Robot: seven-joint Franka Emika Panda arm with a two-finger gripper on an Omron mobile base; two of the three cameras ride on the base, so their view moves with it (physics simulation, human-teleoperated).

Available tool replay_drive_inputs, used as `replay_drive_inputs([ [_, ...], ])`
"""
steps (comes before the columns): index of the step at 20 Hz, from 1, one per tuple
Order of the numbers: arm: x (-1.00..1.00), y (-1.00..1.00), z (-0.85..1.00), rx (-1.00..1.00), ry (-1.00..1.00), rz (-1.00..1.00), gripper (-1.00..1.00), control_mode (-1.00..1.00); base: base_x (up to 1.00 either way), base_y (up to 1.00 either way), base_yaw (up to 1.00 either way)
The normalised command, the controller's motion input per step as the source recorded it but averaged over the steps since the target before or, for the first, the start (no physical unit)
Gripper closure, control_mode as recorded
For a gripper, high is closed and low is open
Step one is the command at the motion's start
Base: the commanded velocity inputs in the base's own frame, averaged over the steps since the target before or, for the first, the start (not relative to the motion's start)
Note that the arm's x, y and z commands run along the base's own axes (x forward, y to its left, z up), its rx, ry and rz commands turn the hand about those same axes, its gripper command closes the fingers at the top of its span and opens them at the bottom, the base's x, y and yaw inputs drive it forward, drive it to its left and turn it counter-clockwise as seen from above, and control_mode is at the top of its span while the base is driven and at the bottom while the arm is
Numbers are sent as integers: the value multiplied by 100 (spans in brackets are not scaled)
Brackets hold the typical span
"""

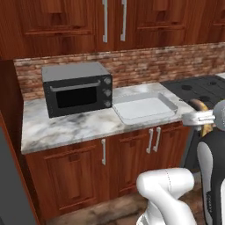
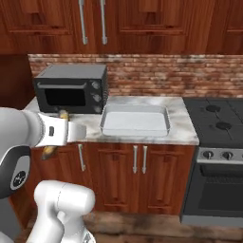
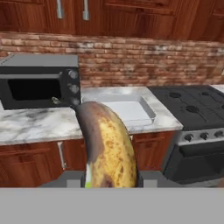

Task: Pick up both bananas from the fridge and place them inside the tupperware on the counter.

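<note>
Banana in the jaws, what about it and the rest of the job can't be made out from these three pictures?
- Banana: its lower end is cut off at the bottom of the hand view; in both base views the robot's own arm covers most of it.
- How the jaws grip it: hidden behind the fruit in the hand view.
- Tupperware floor: its raised near rim hides the near strip in the hand view.
- Microwave oven interior: dark glass.

Brown-patched banana point(image 3: 107, 151) upright before the counter point(image 1: 66, 127), tupperware point(image 1: 145, 108) empty beside the microwave point(image 1: 77, 88)
</note>
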Motion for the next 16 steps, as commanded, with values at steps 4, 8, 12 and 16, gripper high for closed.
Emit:
replay_drive_inputs([
  [4, 0, 0, 0, 0, 0, 0, 100, 100, 97, -29, 38],
  [8, 0, 0, 0, 0, 0, 0, 100, 100, 87, -32, 36],
  [12, 0, 0, 0, 0, 0, 0, 100, 100, 69, -46, 32],
  [16, 0, 0, 0, 0, 0, 0, 100, 100, 53, -42, 16],
])
